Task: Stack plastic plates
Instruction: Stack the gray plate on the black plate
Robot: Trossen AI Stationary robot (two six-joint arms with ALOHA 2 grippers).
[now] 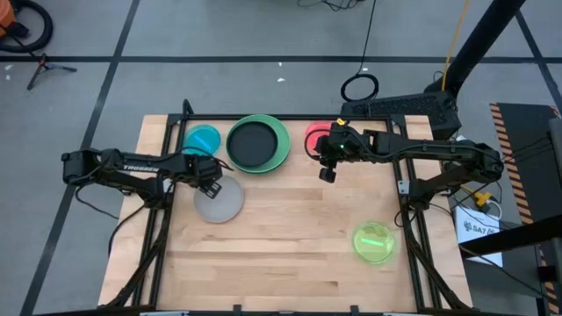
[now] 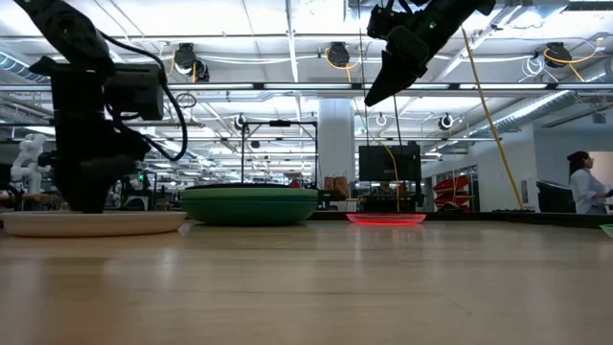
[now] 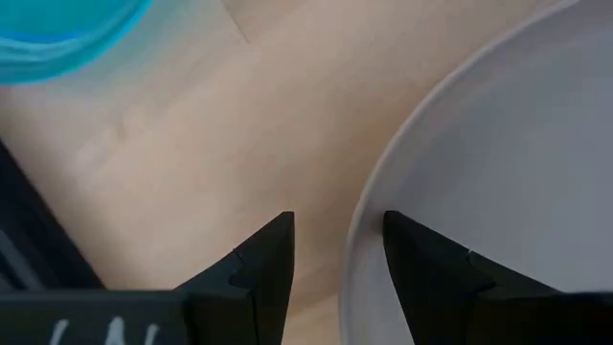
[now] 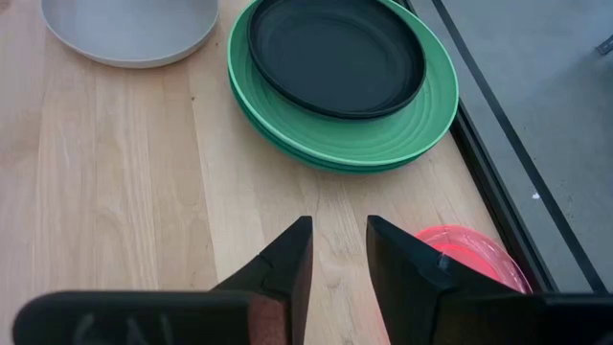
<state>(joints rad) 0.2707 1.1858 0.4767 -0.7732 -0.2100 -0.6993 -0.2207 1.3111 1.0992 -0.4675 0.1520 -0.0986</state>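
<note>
Seen from above, the wooden table point(image 1: 281, 254) carries the plates spread along its far edge and toward its right side. A black plate point(image 1: 253, 143) sits nested in the green plate point(image 1: 279, 154) near the middle of the far edge, which already forms the start of a stack. A blue plate point(image 1: 203, 140) lies toward the far left corner, a pink plate point(image 1: 314, 139) right of the green one, and a yellow-green plate point(image 1: 375, 242) alone near the right edge, well apart from the rest. The left gripper point(image 1: 211, 186) is down at the rim of the grey plate point(image 1: 219, 203), the natural place to lift a shallow dish. The right gripper point(image 1: 327, 172) hangs just in front of the pink plate.

At table height, the left gripper point(image 2: 91, 196) reaches the grey plate point(image 2: 96, 223) on the tabletop, while the right gripper point(image 2: 381, 91) is raised high above the pink plate point(image 2: 386, 218), holding nothing.

Past the left wrist, the dark fingers point(image 3: 263, 264) stand spread with the grey plate's point(image 3: 498, 182) rim between them, not yet pinched; the blue plate point(image 3: 62, 34) shows beyond.

Past the right wrist, its fingers point(image 4: 287, 259) are apart and empty over bare wood, with the pink plate point(image 4: 469, 254) just beside them and the green plate point(image 4: 383, 134) bearing the black plate point(image 4: 335, 53) farther off, probably the stack's base.
</note>
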